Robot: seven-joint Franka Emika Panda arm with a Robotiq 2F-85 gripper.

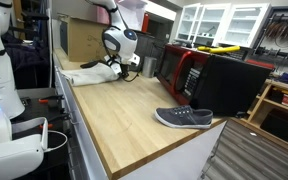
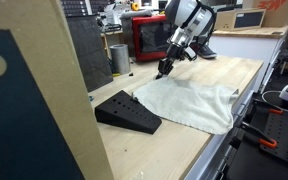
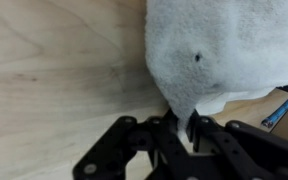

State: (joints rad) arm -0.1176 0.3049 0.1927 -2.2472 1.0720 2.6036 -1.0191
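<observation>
On the wooden table [image 1: 124,120], a white cloth [image 1: 89,73] is laid out flat, close to one end. One tip of the cloth is pinched by the gripper [image 3: 182,125]. In the wrist view, the two black fingers are seen pressed close together, with the soft tip of the cloth squeezed between them. So the jaws are closed on the cloth. The rest of the cloth is spread on the wood in front of the fingers, and a small dark spot can be seen on it. Whether the pinched tip is lifted off the wood cannot be told.

A dark shoe [image 1: 184,118] is seen on the same table, away from the gripper. A red microwave [image 1: 179,65] is placed behind the arm, and a brown box [image 1: 84,38] is set at the table's far end.
</observation>
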